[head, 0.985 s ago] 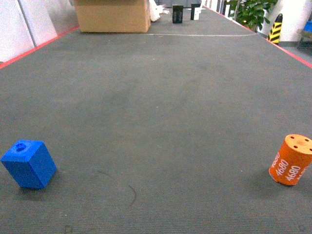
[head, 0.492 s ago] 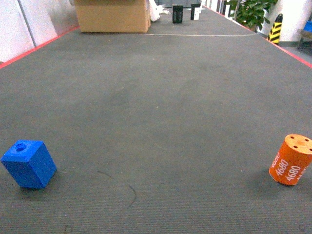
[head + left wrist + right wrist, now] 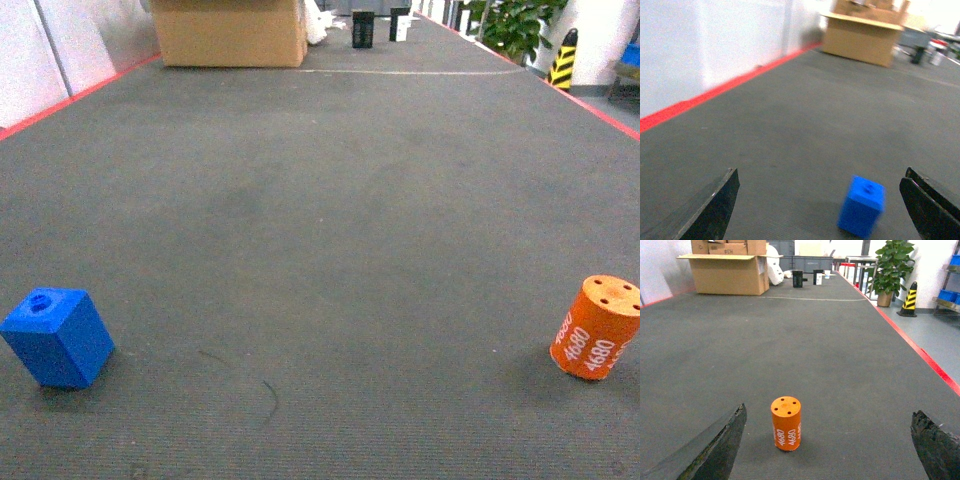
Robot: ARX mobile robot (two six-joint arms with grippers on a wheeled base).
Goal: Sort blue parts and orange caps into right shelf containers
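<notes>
A blue part [image 3: 57,337], a cube with a small hole in its top, rests on the dark carpet at the near left. It also shows blurred in the left wrist view [image 3: 861,205], ahead of my left gripper [image 3: 820,172] and nearer its right finger; the jaws stand wide open and touch nothing. An orange cap [image 3: 595,327] marked "4680" stands upright at the near right. The right wrist view has the cap [image 3: 786,423] ahead of my right gripper [image 3: 829,410], closer to the left finger, jaws wide open. Neither gripper shows in the head view. The shelf and its containers are partly in view.
A brown cardboard box [image 3: 232,32] stands at the far left of the carpet, with two small black objects [image 3: 364,28] beyond it. A potted plant [image 3: 891,270] and a striped cone [image 3: 909,299] stand off the red-edged right side. A white wall [image 3: 705,45] runs along the left.
The head view has drifted very slightly. The blue part and the orange cap stand where they were.
</notes>
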